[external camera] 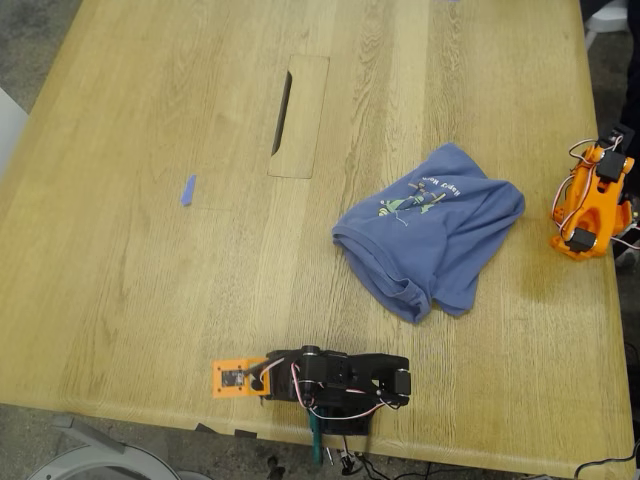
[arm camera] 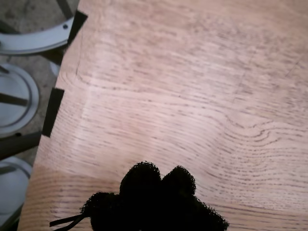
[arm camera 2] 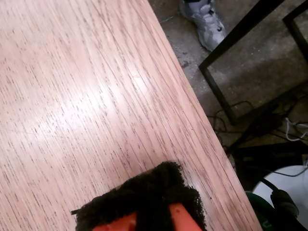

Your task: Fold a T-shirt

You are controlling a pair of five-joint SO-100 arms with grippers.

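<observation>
The slate-blue T-shirt (external camera: 430,235) lies bunched on the wooden table (external camera: 150,290), right of centre in the exterior view, its small yellow-green print facing up. It shows in neither wrist view. My first gripper (arm camera: 154,192), with black fuzzy pads, is shut and empty. It belongs to the black arm (external camera: 340,378) folded at the table's near edge, well apart from the shirt. My second gripper (arm camera 2: 149,202), orange with a black fuzzy pad, is shut and empty. It belongs to the orange arm (external camera: 592,200) at the exterior view's right edge, just clear of the shirt.
A tiny blue scrap (external camera: 188,189) lies on the exterior view's left half. A rectangular hatch with a dark slot (external camera: 298,115) is set into the table behind the shirt. Chair bases (arm camera: 19,96) and a person's shoe (arm camera 2: 207,21) are on the floor beyond the table edges.
</observation>
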